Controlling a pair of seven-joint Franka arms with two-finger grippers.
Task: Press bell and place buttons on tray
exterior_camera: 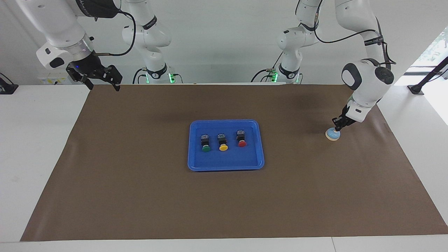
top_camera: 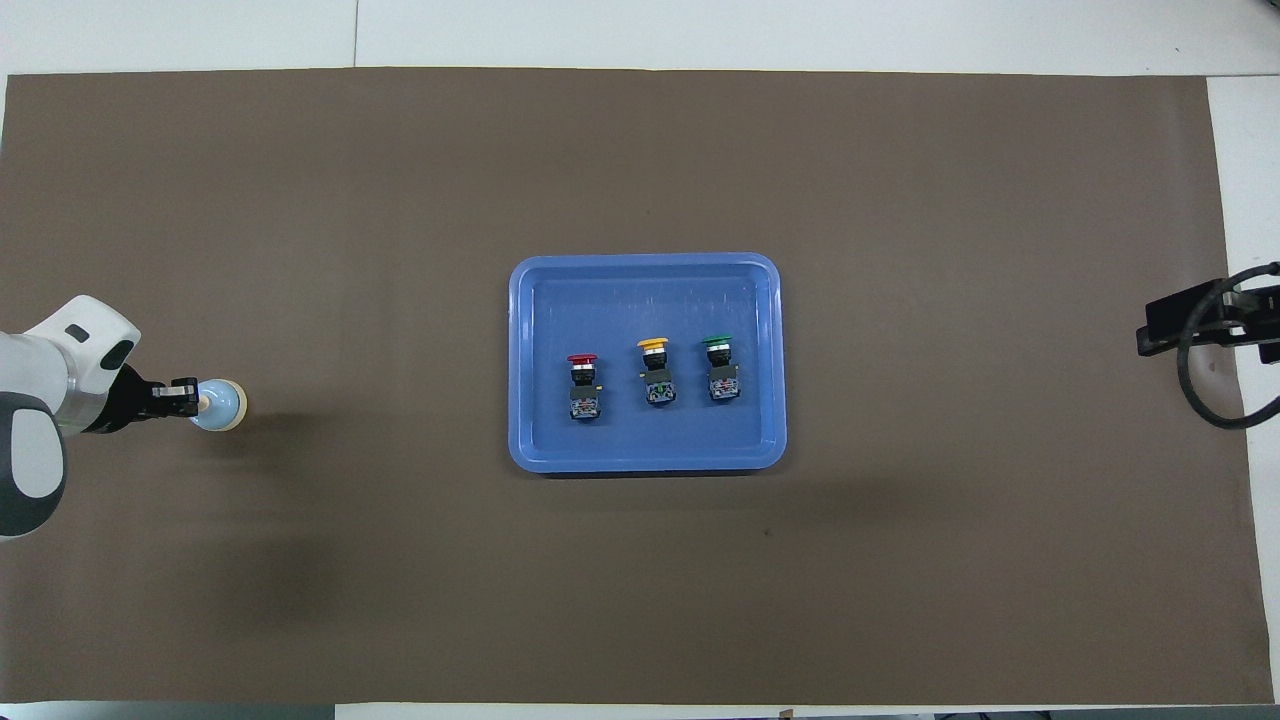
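Observation:
The blue tray (exterior_camera: 196,147) (top_camera: 530,300) lies in the middle of the brown mat. In it lie the green button (exterior_camera: 205,143) (top_camera: 721,368), the yellow button (exterior_camera: 222,142) (top_camera: 656,372) and the red button (exterior_camera: 241,138) (top_camera: 583,386) in a row. The light blue bell (exterior_camera: 332,134) (top_camera: 222,405) sits on the mat toward the left arm's end. My left gripper (exterior_camera: 338,126) (top_camera: 196,402) is shut, its tips down on the bell's cream knob. My right gripper (exterior_camera: 103,84) (top_camera: 1160,335) waits open in the air over the mat's edge at the right arm's end.
The brown mat (exterior_camera: 140,196) (top_camera: 900,560) covers most of the white table. Black cables (top_camera: 1200,400) hang by the right gripper.

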